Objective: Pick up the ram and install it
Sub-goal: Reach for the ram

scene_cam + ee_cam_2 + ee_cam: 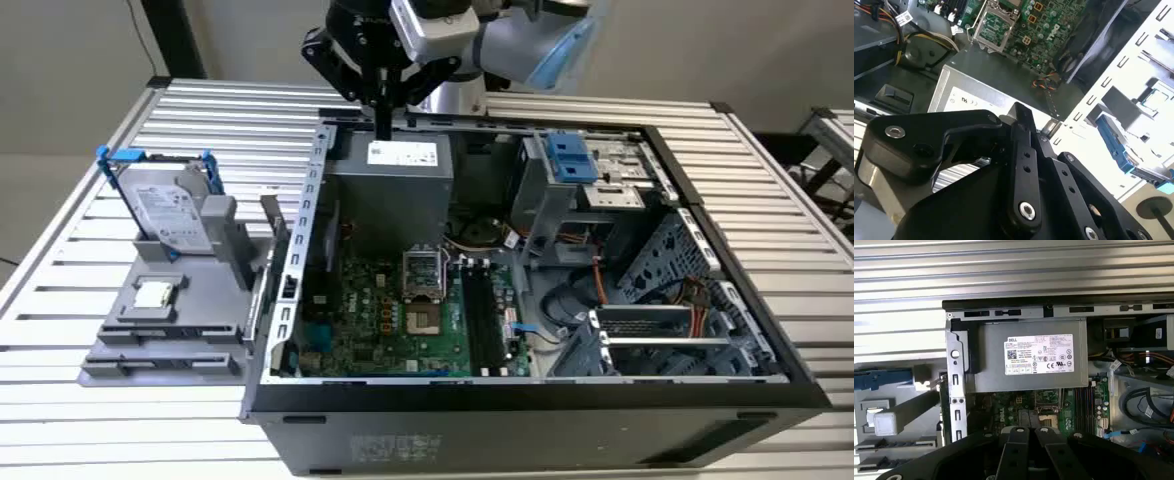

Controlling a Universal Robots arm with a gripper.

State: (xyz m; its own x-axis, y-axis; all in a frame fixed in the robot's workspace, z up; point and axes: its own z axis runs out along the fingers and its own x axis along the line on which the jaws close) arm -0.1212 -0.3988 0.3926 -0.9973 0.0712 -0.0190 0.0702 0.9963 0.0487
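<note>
**Item: pincer** [384, 128]. One, black, two-fingered. Fingers pressed together into a single downward tip, with nothing pinched between them. It hangs high over the rear of the open case, with the grey power supply [394, 160] directly beneath.

**Step in hand (judged):** the reach for the ram, not yet begun in earnest.

**Handling notes:**
- Spread the fingers fully before descending; a pressed-together tip would only knock the stick.
- Come down from straight above, fingers set across the thin dimension so the pads meet the flat faces.
- Take it near the upper edge and centred along its length, so it hangs true for the slots [487, 315].
- Keep clear of the case wall [310, 200], which stands between pincer and stick.
- Draw it straight up out of its holder, without twisting.

**Item: ram** [274, 240]. Judged to be in one of the long, low slotted holders at the front of the grey fixture.
- **Place:** well apart from the pincer and lower, toward the exterior view's left, just outside the case wall. It sits at the near edge of the grey fixture [147, 340], with the blue-handled hard drive [167, 205] farther back.
- **Look:** long and slim. Colour and chips cannot be made out.
</note>
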